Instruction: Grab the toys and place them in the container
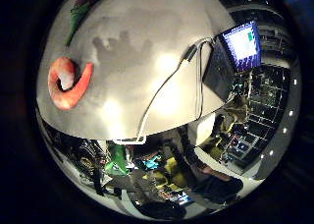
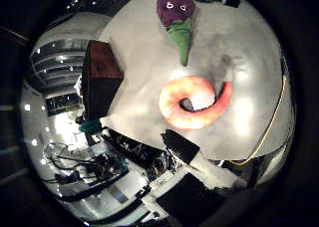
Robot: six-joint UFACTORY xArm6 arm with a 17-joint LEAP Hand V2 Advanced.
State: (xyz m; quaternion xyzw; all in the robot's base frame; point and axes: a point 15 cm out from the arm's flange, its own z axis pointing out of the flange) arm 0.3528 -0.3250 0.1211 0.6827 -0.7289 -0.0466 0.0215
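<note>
- Down below us, the dark brown box (image 2: 102, 77) sits at the edge of the white bench (image 2: 239, 53); we cannot see inside it.
- We see a curled orange shrimp toy (image 2: 192, 103) lying on the bench.
- Near it lies a purple eggplant toy (image 2: 177, 18) with eyes and a green stem.
- We cannot tell how the hand is set.

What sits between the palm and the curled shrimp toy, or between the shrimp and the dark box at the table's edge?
Nothing visible. The shrimp toy lies alone on the white table, in plain view of the palm. The tabletop between it and the dark box is bare. The purple and green toy lies off to one side, apart from that path.
</note>
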